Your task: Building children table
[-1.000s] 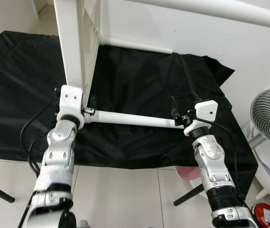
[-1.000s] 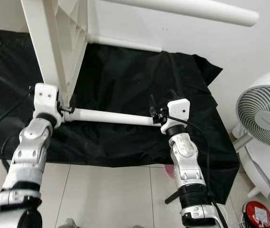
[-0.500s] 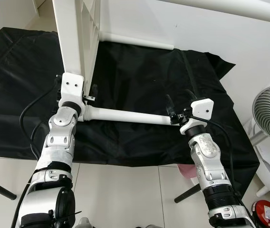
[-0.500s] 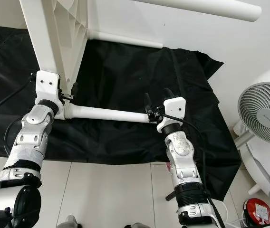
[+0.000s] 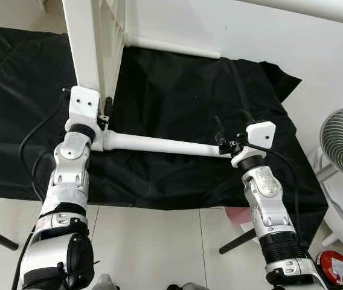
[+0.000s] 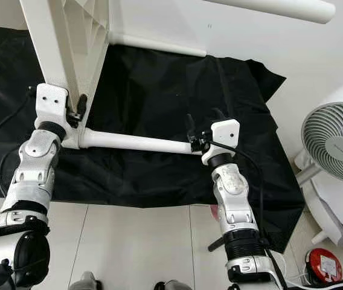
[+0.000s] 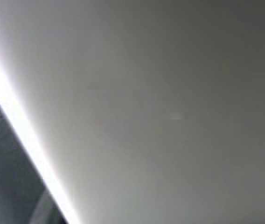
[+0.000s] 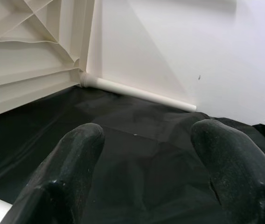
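White plastic made up the children's table (image 5: 96, 42), which was stood on its side on a black sheet (image 5: 177, 90) spread over the floor, its ribbed underside turned toward the robot's right. One white table leg (image 5: 159, 144) was seen running level from the table's lower near corner across toward the robot's right. Another leg (image 5: 171, 46) was seen at the far corner, lying along the foot of the white wall (image 6: 268, 42), and a third crossed the top right of the head views.

The left gripper (image 5: 102, 112) was placed at the near corner where the level leg met the table, close against the white surface; whether its fingers were clenched or released could not be told, the left wrist view being blurred pale plastic. The right gripper (image 6: 203, 130) was positioned at the free end of the level leg, its two black fingers (image 8: 72, 172) spread apart, with that end seen beside one of them in the right wrist view.

A white fan (image 6: 334, 145) was seen to the right of the sheet, and a red round object (image 6: 323, 264) lay on the tiled floor (image 6: 129, 241) below it.
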Motion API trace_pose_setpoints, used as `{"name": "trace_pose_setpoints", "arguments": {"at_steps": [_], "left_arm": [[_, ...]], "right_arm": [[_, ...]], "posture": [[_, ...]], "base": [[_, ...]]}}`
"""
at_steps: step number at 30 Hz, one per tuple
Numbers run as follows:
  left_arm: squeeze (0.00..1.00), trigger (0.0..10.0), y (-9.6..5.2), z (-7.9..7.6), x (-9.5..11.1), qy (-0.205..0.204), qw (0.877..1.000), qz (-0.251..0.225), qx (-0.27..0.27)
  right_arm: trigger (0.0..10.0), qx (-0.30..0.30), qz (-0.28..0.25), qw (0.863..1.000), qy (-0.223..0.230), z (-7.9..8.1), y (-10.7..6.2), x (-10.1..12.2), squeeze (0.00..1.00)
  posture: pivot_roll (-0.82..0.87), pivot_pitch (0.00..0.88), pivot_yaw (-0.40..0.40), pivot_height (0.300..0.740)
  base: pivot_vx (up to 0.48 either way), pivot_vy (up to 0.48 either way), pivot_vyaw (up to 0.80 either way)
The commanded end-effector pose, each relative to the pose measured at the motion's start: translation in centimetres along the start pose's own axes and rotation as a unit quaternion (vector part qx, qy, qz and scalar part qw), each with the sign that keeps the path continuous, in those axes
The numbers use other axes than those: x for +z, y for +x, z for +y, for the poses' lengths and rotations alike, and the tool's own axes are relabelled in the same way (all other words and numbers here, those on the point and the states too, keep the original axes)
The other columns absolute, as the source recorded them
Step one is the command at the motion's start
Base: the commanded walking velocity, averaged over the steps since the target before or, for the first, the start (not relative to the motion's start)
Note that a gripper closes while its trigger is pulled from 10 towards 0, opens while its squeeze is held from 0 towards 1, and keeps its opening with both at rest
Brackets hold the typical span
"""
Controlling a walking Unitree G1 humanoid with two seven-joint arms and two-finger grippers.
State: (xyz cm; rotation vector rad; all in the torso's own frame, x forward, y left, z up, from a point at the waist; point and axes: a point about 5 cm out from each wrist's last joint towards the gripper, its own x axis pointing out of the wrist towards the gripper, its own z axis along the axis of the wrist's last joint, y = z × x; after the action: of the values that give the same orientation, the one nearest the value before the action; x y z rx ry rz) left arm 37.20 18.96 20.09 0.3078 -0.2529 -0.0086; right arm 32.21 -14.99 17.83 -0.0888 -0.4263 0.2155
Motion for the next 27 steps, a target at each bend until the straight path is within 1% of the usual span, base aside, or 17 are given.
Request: {"name": "trace_pose_setpoints", "arguments": {"at_steps": [1,4,6,8,9,11,13,14,15,16,17,18,19,21,22,23,27], "left_arm": [[0.0,0.0,-1.0,3.5,0.5,0.01,0.94,-0.015,0.34],[0.0,0.0,-1.1,3.6,0.7,0.013,0.942,-0.027,0.333],[0.0,0.0,-1.3,4.0,0.9,0.034,0.943,-0.041,0.328],[0.0,0.0,-1.3,4.0,0.9,0.034,0.943,-0.041,0.328],[0.0,0.0,-1.6,4.5,1.1,0.049,0.943,-0.048,0.326],[0.0,0.0,-1.8,5.0,1.3,0.059,0.942,-0.055,0.325],[0.0,0.0,-1.8,5.0,1.3,0.059,0.942,-0.055,0.325],[0.0,0.0,-2.2,6.0,1.7,0.074,0.94,-0.064,0.327],[0.0,0.0,-2.7,6.9,1.9,0.075,0.939,-0.069,0.329],[0.0,0.0,-3.0,7.5,2.0,0.075,0.938,-0.071,0.332],[0.0,0.0,-3.0,7.5,2.0,0.075,0.938,-0.071,0.332],[0.0,0.0,-3.4,8.4,2.3,0.078,0.939,-0.081,0.325],[0.0,0.0,-3.4,8.4,2.3,0.078,0.939,-0.081,0.325],[0.0,0.0,-4.5,10.1,3.1,0.089,0.944,-0.107,0.298],[0.0,0.0,-4.5,10.1,3.1,0.089,0.944,-0.107,0.298],[0.0,0.0,-5.0,11.1,3.6,0.098,0.949,-0.123,0.274],[0.0,0.0,-5.4,11.9,3.9,0.109,0.949,-0.131,0.264]], "right_arm": [[10.0,-0.005,0.002,1.0,-0.001,-0.2,-0.1,0.1,0.0],[10.0,-0.004,0.001,1.0,-0.002,-0.2,-0.1,0.1,0.0],[10.0,-0.002,0.001,1.0,-0.003,-0.2,-0.1,0.2,0.0],[10.0,-0.002,0.001,1.0,-0.003,-0.2,-0.1,0.2,0.0],[10.0,-0.002,0.002,1.0,-0.004,-0.3,-0.2,0.1,0.0],[10.0,-0.002,0.002,1.0,-0.005,-0.4,-0.3,0.1,0.0],[10.0,-0.002,0.002,1.0,-0.005,-0.4,-0.3,0.1,0.0],[10.0,-0.002,0.003,1.0,-0.005,-0.4,-0.4,0.1,0.0],[10.0,-0.001,0.004,1.0,-0.006,-0.4,-0.5,0.0,0.0],[10.0,-0.001,0.005,1.0,-0.007,-0.5,-0.5,0.0,0.0],[10.0,-0.001,0.005,1.0,-0.007,-0.5,-0.5,0.0,0.0],[10.0,0.0,0.006,1.0,-0.007,-0.5,-0.5,-0.1,0.0],[10.0,0.0,0.006,1.0,-0.007,-0.5,-0.5,-0.1,0.0],[10.0,0.007,0.009,1.0,-0.008,-0.4,-0.5,-0.2,0.0],[10.0,0.007,0.009,1.0,-0.008,-0.4,-0.5,-0.2,0.0],[10.0,0.012,0.011,1.0,-0.009,-0.4,-0.4,-0.2,0.0],[10.0,0.015,0.011,1.0,-0.01,-0.4,-0.3,-0.2,0.0]], "posture": [[-0.04,0.085,-0.103,0.74],[-0.04,0.086,-0.101,0.74],[-0.04,0.091,-0.096,0.74],[-0.04,0.091,-0.096,0.74],[-0.04,0.094,-0.094,0.74],[-0.03,0.095,-0.094,0.74],[-0.03,0.095,-0.094,0.74],[-0.03,0.099,-0.092,0.74],[-0.02,0.102,-0.097,0.74],[-0.02,0.102,-0.097,0.74],[-0.02,0.102,-0.097,0.74],[-0.02,0.106,-0.105,0.74],[-0.02,0.106,-0.105,0.74],[-0.01,0.111,-0.119,0.74],[-0.01,0.111,-0.119,0.74],[0.0,0.114,-0.126,0.74],[0.0,0.116,-0.129,0.74]], "base": [[0.0,0.0,0.0],[0.0,0.0,0.0],[0.0,0.0,0.0],[0.0,0.0,0.0],[0.0,0.0,0.0],[0.0,0.0,0.0],[0.0,0.0,0.0],[0.0,0.0,0.0],[0.0,0.0,0.0],[0.0,0.0,0.0],[0.0,0.0,0.0],[0.0,0.0,0.0],[0.0,0.0,0.0],[0.0,0.0,0.0],[0.0,0.0,0.0],[0.0,0.0,0.0],[0.0,0.0,0.0]]}}
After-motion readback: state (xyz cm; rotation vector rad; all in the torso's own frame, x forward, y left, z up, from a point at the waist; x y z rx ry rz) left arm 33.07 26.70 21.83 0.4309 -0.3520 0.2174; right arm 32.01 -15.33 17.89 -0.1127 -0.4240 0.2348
